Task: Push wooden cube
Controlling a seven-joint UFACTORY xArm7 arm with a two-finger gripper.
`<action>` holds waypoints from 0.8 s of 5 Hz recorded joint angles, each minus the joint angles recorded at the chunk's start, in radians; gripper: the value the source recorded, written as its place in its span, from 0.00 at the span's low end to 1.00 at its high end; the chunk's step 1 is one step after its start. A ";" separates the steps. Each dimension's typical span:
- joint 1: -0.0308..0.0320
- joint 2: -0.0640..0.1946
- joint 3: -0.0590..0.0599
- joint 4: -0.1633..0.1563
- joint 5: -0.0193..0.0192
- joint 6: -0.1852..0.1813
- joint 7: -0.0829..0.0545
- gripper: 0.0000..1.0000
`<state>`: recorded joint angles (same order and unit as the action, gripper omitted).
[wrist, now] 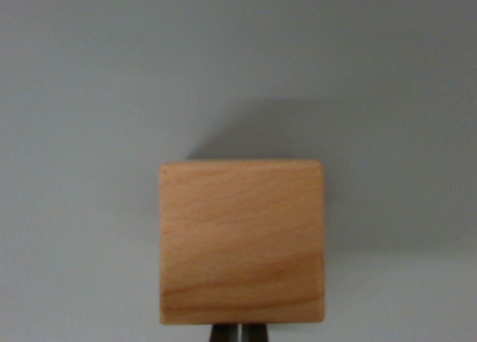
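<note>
Pushing: my end effector (238, 333) shows only as a dark metal tip at bottom centre, fingers seemingly together, right behind the light-brown square wooden cube (242, 241) on the plain grey desk (82, 96). I'd drive straight, centred, slowly.

The only thing standing in the way is the wooden cube (242, 241), sitting square on the pale grey surface (82, 96). Bare surface runs wide to the wrist view's left and right of it, and the whole stretch beyond its far edge lies open (only its own soft shadow falls there). At the near side there is no gap: the dark tip of the gripper (238, 333) shows right at the cube's lower edge.
</note>
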<state>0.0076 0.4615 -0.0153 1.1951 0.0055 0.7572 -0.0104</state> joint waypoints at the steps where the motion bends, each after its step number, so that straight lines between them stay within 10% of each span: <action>1: 0.0000 0.000 0.000 0.000 0.0000 0.000 0.000 1.00; 4: -0.0003 0.046 0.000 0.072 0.0008 0.025 0.000 1.00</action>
<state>0.0073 0.5078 -0.0149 1.2666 0.0063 0.7824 -0.0107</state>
